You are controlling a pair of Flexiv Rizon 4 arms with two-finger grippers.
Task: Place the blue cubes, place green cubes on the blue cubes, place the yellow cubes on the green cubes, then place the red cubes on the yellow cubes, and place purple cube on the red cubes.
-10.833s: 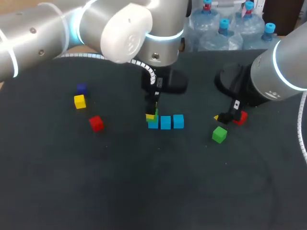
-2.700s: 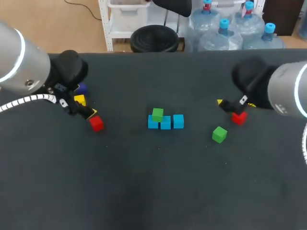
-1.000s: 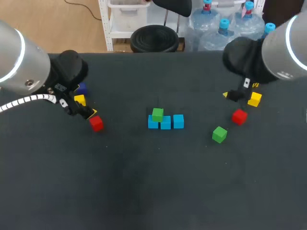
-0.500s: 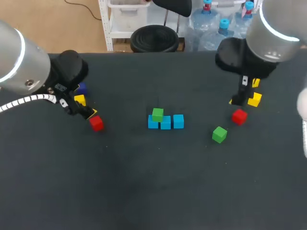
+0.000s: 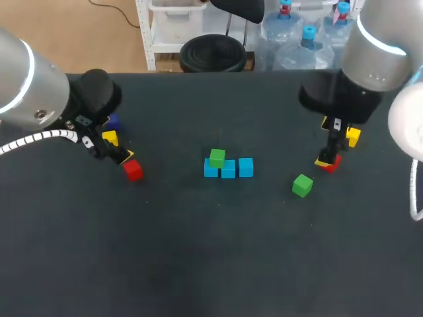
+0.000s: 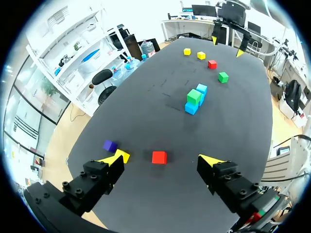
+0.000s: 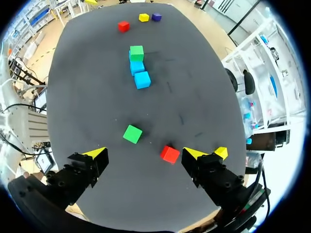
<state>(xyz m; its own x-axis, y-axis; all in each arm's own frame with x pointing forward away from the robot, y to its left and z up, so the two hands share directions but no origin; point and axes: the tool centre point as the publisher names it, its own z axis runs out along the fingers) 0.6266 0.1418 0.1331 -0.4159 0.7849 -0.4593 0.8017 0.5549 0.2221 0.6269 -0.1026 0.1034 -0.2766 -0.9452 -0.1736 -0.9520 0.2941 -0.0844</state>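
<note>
Both grippers were wide open, nothing in either! The right gripper (image 7: 143, 153) hung over the right red cube (image 7: 170, 154), which lay between its spread fingers, nearer one tip. Contact could not be made out. The right yellow cube (image 7: 221, 152) sat just beside that finger. The left gripper (image 6: 163, 160), released just as wide, had the left red cube (image 6: 159, 157) ahead between its tips, the left yellow cube (image 6: 121, 155) by one tip and the purple cube (image 6: 110, 145) just past it.

Mid-table on the dark table (image 5: 198, 264), the blue cubes (image 5: 228, 168) stood three in a row with small gaps. The stacked green cube (image 5: 217, 158) sat across the row's left and middle cubes, and the loose green cube (image 5: 302, 185) lay near the right gripper. The left wrist view caught a second far yellow cube (image 6: 187, 51); the head view showed one there.
</note>
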